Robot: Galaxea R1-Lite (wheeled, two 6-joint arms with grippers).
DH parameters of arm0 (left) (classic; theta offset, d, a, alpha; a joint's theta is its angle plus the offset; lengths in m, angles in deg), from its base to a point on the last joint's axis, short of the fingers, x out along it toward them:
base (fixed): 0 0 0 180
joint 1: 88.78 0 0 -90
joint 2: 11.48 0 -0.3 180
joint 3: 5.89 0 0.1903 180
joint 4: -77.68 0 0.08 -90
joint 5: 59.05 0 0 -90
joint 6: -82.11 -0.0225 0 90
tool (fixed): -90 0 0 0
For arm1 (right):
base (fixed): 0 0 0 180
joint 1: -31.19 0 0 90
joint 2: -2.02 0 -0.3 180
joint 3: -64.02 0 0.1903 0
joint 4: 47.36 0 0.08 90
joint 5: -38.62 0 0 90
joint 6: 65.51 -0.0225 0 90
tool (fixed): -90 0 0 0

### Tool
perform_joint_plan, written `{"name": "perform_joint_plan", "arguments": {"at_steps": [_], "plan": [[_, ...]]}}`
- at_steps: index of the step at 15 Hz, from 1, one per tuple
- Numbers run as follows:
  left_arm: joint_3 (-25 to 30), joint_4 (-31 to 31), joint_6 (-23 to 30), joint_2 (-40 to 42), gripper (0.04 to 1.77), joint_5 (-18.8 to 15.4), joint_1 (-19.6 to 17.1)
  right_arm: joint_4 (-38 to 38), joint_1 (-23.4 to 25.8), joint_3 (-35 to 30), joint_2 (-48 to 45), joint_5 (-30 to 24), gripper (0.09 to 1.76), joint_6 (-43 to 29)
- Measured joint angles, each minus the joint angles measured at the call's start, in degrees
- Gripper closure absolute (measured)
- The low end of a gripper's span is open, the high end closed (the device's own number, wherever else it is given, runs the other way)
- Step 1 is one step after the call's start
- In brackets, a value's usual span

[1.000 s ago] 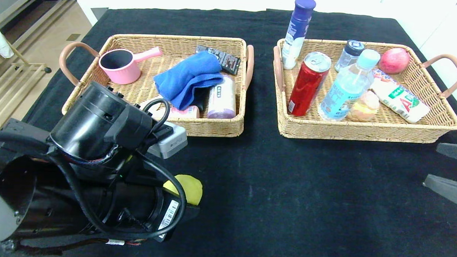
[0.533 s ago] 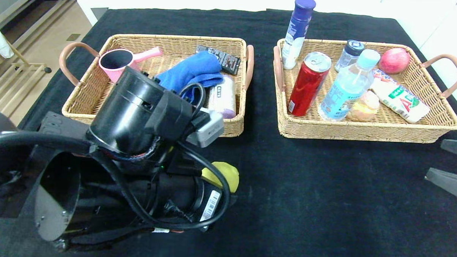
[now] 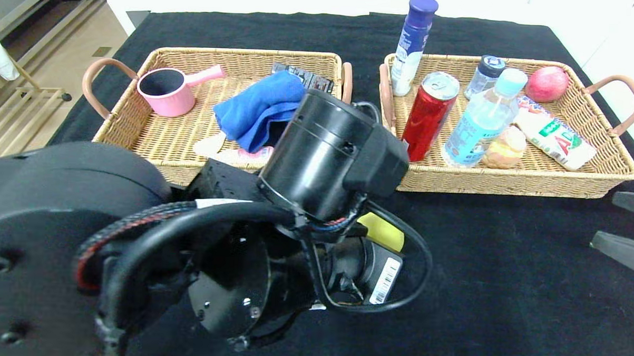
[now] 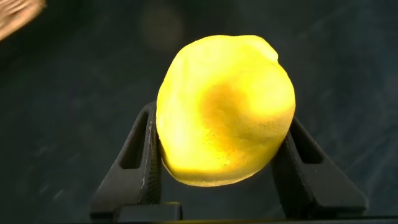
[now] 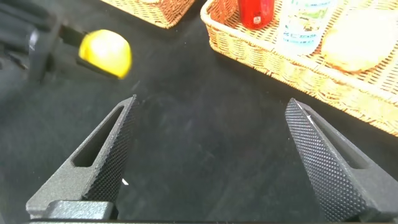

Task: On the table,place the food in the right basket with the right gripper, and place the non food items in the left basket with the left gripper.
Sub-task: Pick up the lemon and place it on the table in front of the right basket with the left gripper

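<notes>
My left gripper [image 4: 224, 124] is shut on the yellow lemon [image 4: 227, 118] and holds it above the black cloth, in front of the gap between the two baskets. In the head view the lemon [image 3: 381, 230] peeks out under the left arm [image 3: 328, 157]. My right gripper [image 5: 212, 102] is open and empty at the right edge [image 3: 624, 225]. The right basket [image 3: 506, 187] holds the red can [image 3: 427, 116] and water bottle [image 3: 482, 120]. The left basket [image 3: 237, 53] holds the blue cloth [image 3: 261, 107], pink bottle [image 3: 241, 155] and cream spoon [image 3: 210, 144].
A pink saucepan [image 3: 167, 91] and a black packet [image 3: 310, 77] lie in the left basket. A red apple [image 3: 547, 83], snack packet [image 3: 556, 133], bun [image 3: 505, 147] and small bottle [image 3: 484, 73] lie in the right basket. A tall purple-capped bottle [image 3: 414, 44] stands in its back left corner.
My left arm has swung to the right with the lemon in its gripper, from the front left to the middle of the table. The right gripper has not moved.
</notes>
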Motion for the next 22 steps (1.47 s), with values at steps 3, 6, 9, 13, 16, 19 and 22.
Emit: {"name": "perform_joint_plan", "arguments": {"at_steps": [3,6,9,13,16,19,22], "plan": [[-4.39,-0.13,-0.07,-3.9,0.79,0.02,0.66,-0.09,0.95,0.65,-0.06,0.02,0.14,-0.07],[-7.72,0.27,0.26,-7.39,0.79,0.11,0.74,-0.11,2.24,1.17,-0.15,0.02,0.14,-0.09],[-10.34,0.41,0.91,-10.63,0.79,1.58,0.71,-0.78,4.3,2.32,-0.06,0.02,0.14,-0.22],[-14.63,0.44,2.4,-15.48,0.79,3.22,0.41,-0.94,5.0,2.66,-0.11,0.0,0.14,-0.22],[-16.31,0.39,2.73,-17.66,0.79,3.99,0.35,-0.88,4.89,2.27,-0.12,-0.04,0.14,-0.11],[-16.48,-0.13,3.47,-18.69,0.8,4.9,0.77,-0.88,4.67,2.05,0.0,-0.09,0.14,0.0],[-16.51,-0.02,3.56,-19.26,0.8,5.03,1.23,-0.83,4.53,1.91,0.27,-0.06,0.14,0.0]]}}
